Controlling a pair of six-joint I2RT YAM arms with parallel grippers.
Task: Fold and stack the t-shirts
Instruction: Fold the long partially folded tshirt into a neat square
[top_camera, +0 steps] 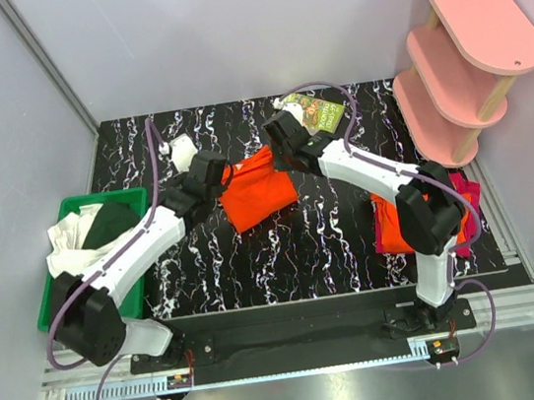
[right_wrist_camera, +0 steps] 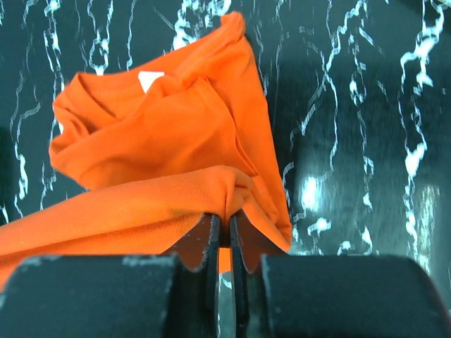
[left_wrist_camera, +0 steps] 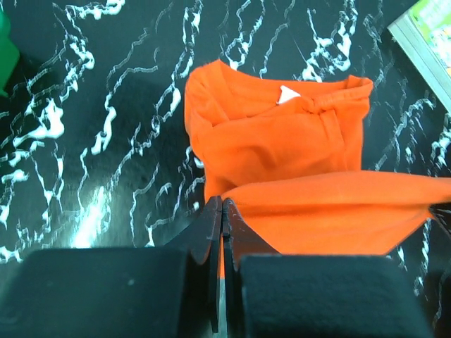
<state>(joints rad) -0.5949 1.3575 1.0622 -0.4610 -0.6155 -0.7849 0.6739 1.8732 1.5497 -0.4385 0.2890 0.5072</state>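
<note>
Orange t-shirt (top_camera: 259,199), held at two points: the left gripper (left_wrist_camera: 222,205) and right gripper (right_wrist_camera: 230,220) are each closed tight on a corner of its folded-over edge. The rest lies folded at the centre of the black marbled table (top_camera: 305,254). A green bin (top_camera: 52,312) lies to the left, with a printed packet (top_camera: 320,111) and pink shelf (top_camera: 469,42) at the far right. A folded stack (top_camera: 387,218), orange on magenta, sits at the right edge, partly behind the right arm. Marbled surface shows between shirt and near edge.

Lab robot cell: grey panel walls (top_camera: 223,27), aluminium rails (top_camera: 519,296), black marbled table (top_camera: 303,245).
</note>
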